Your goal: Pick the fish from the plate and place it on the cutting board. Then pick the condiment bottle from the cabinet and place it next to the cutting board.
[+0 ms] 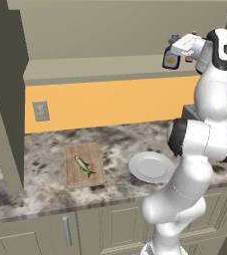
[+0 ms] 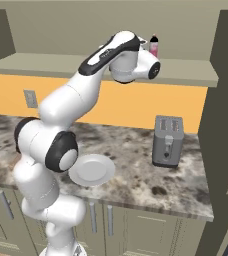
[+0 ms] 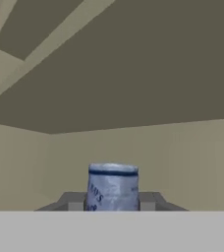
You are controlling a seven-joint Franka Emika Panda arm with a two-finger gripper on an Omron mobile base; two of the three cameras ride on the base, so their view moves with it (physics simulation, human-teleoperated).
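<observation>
The fish [image 1: 84,166] lies on the light wooden cutting board [image 1: 93,175] at the left of the counter. To the board's right sits the white plate [image 1: 151,167] [image 2: 92,170], with nothing on it. Up at the cabinet [image 1: 95,67] shelf, my gripper [image 1: 175,49] [image 3: 113,202] is shut on the condiment bottle [image 1: 171,61], a dark bottle with a yellow label. In the hand view its bluish-grey cap [image 3: 113,186] stands upright between my fingertips [image 3: 74,201]. Whether the bottle still rests on the shelf I cannot tell.
A slim pink bottle [image 2: 154,46] stands on the shelf just behind my arm. A grey toaster [image 2: 167,140] sits at the right of the counter near a tall side panel. There is a wall outlet [image 1: 41,111] on the orange backsplash.
</observation>
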